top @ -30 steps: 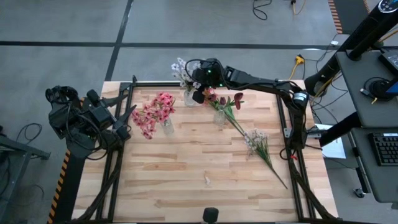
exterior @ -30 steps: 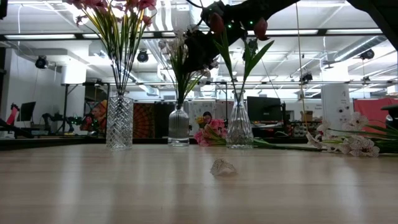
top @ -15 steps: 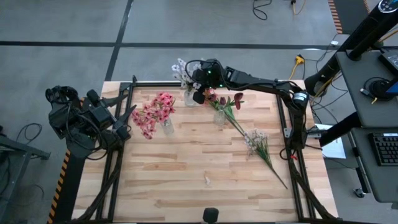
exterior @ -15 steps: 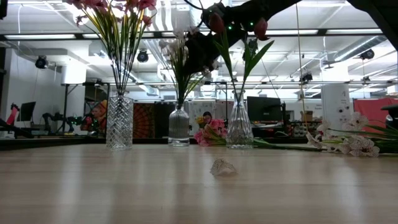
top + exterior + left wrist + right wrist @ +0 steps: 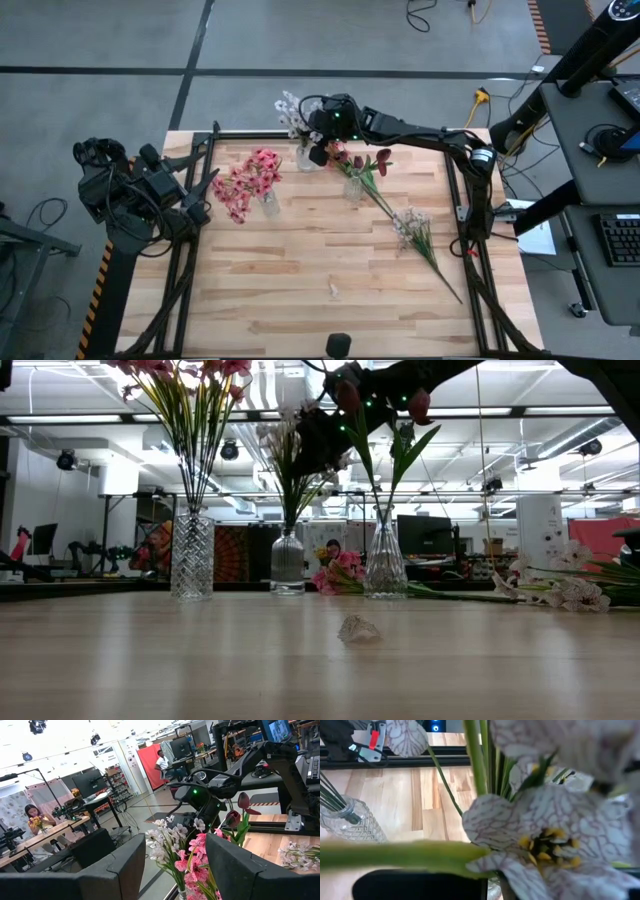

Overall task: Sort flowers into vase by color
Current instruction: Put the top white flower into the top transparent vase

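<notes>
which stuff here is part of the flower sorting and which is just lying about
Part of the job:
- pink flowers in a vase
- white flowers in a vase, right tool beside them
- dark red flowers in a vase
- loose white flowers lying on the table

Just lying about:
- small crumpled scrap

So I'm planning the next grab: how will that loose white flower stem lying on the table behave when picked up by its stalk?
The white flower stem lies flat on the table, long and thin, so it will probably bend and droop from a grip at one end. Its blossoms cluster at one end, so that end likely sags. It looks light, and the narrow stalk may slip or twist between the fingers.
</notes>
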